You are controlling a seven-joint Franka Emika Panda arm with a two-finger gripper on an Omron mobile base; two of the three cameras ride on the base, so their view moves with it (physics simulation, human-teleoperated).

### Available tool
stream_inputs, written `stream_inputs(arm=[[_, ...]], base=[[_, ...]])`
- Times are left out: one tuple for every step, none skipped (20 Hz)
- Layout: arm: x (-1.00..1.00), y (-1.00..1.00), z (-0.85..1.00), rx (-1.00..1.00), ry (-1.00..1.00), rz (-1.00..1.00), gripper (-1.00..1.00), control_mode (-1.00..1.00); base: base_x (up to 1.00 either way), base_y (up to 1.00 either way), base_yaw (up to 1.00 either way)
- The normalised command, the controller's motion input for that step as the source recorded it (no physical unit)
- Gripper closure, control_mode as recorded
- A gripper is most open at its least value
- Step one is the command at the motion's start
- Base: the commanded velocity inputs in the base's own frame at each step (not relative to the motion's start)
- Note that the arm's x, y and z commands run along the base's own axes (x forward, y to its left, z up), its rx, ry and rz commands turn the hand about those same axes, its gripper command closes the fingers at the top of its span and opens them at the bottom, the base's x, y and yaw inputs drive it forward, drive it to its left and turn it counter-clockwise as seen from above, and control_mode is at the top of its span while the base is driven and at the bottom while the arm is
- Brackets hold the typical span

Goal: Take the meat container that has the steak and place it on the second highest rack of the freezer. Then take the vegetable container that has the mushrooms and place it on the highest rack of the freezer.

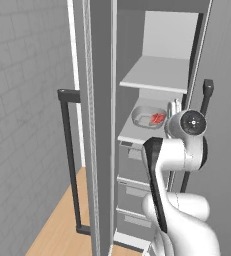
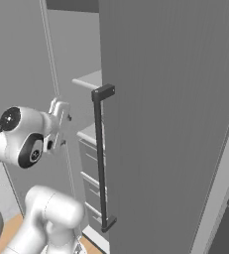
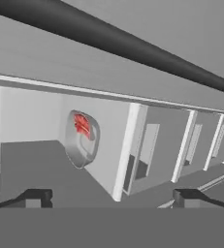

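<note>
The freezer [image 1: 132, 40] stands open. A grey meat container [image 1: 146, 118] holding the red steak [image 1: 158, 119] rests on the second highest rack [image 1: 129, 133], just above the drawers. The highest rack [image 1: 157, 74] above it is a bare pale slab. My gripper [image 1: 174, 107] hangs at the shelf's right front edge, just off the container, open with nothing in it. The hand view, rolled sideways, has the container [image 3: 80, 143] and steak [image 3: 82, 125] ahead of the spread fingertips [image 3: 35, 196], well apart from them. The vegetable container with the mushrooms is out of view.
The freezer's open door [image 1: 99, 110], with its dark bar handle [image 1: 69, 165], stands left of the compartment. A closed grey panel [image 2: 165, 124] with a long dark handle [image 2: 100, 158] flanks the right. Grey drawers [image 1: 132, 177] stack below the shelves. A tiled wall [image 1: 22, 100] lies far left.
</note>
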Motion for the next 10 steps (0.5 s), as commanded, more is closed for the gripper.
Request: stream_inputs(arm=[[-1.00, 0.05, -0.34, -0.08, 0.36, 0.00, -1.00, -1.00], [-1.00, 0.11, -0.52, -0.11, 0.37, 0.00, -1.00, -1.00], [-1.00, 0.09, -0.69, -0.13, 0.36, 0.00, -1.00, -1.00], [-1.00, 0.09, -0.86, -0.14, 0.33, 0.00, -1.00, -1.00], [-0.96, 0.00, -0.90, -0.15, 0.13, 0.00, -1.00, -1.00], [-0.94, 0.00, -0.85, -0.12, 0.01, 0.00, -1.00, -1.00], [-1.00, 0.00, -0.69, -0.07, 0.00, 0.00, -1.00, -1.00], [-1.00, 0.00, -0.61, -0.05, -0.07, 0.00, -1.00, -1.00], [-0.95, 0.00, -0.47, -0.02, -0.10, 0.00, -1.00, -1.00], [-0.84, 0.00, -0.40, -0.03, -0.10, 0.00, -1.00, -1.00]], base=[[0.00, 0.00, 0.00], [0.00, 0.00, 0.00], [0.00, 0.00, 0.00], [0.00, 0.00, 0.00], [0.00, 0.00, 0.00], [0.00, 0.00, 0.00], [0.00, 0.00, 0.00], [0.00, 0.00, 0.00], [0.00, 0.00, 0.00], [0.00, 0.00, 0.00]])
